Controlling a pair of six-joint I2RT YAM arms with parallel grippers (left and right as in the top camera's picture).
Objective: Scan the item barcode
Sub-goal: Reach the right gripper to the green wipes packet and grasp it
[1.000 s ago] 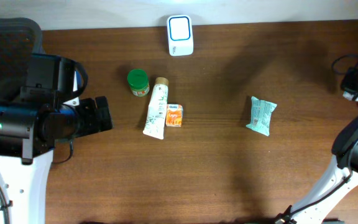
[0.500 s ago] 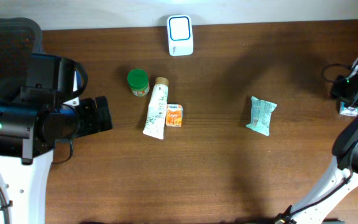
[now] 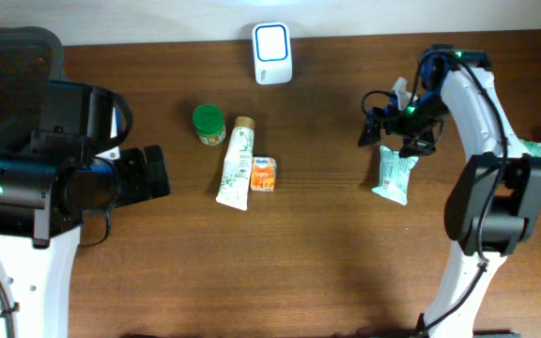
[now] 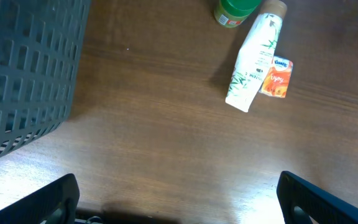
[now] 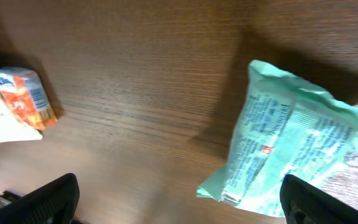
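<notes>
The right hand, spread wide, hangs over the green packet at three o'clock, probably poised to carry it to the scanner at twelve.

White links on left arm and right arm, black joint housings, black cables, small green lights.

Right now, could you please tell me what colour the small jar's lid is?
Green lid, clearest in the overhead view.
</notes>
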